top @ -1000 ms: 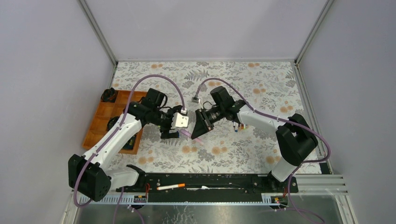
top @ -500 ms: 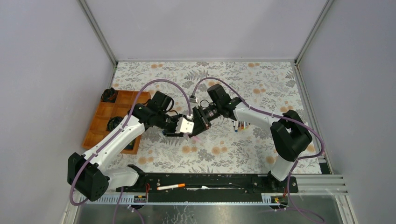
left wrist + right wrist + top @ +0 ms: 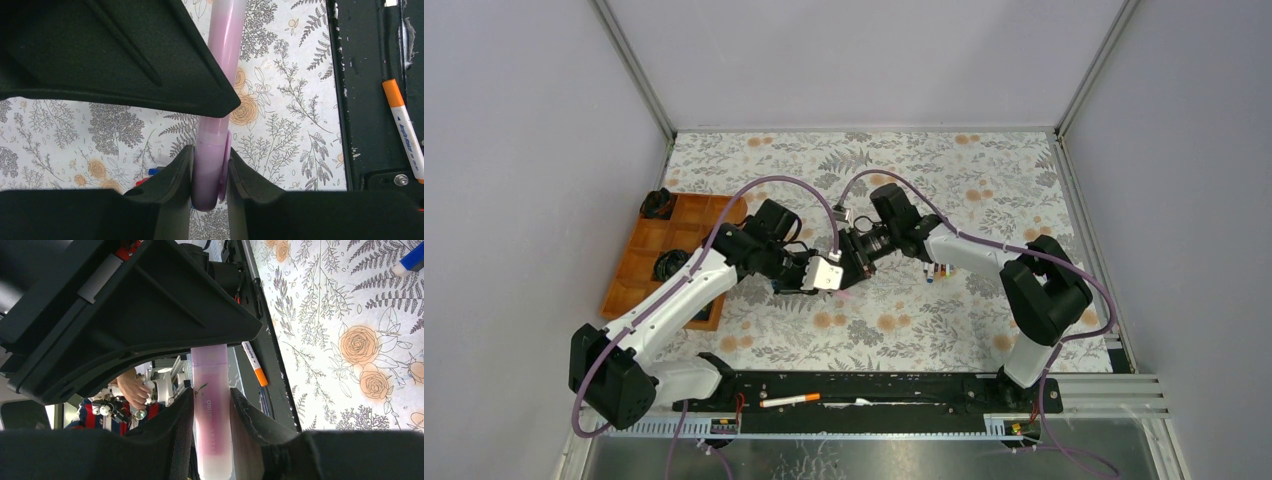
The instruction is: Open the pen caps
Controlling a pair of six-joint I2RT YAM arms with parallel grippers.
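Note:
A thick pink highlighter (image 3: 223, 60) hangs above the floral table between both arms. My left gripper (image 3: 210, 156) is shut on its capped end; the pink cap (image 3: 207, 170) with its clip sits pressed between both fingers. My right gripper (image 3: 211, 399) is shut on the printed barrel (image 3: 210, 415) of the same pen. In the top view the left gripper (image 3: 827, 275) and the right gripper (image 3: 856, 256) meet nose to nose at the table's middle, and they hide most of the highlighter. A bunch of slim pens with coloured ends (image 3: 939, 270) lies to the right of them.
A wooden compartment tray (image 3: 639, 262) stands at the left edge. An orange-tipped white pen (image 3: 790, 400) lies on the black rail at the near edge, also seen as the orange-tipped pen (image 3: 402, 130). A blue cap (image 3: 413, 259) lies on the cloth.
My left arm has stayed close to the right gripper, and its jaws have gone from wide open to shut on the highlighter's capped end. The right gripper kept its hold.

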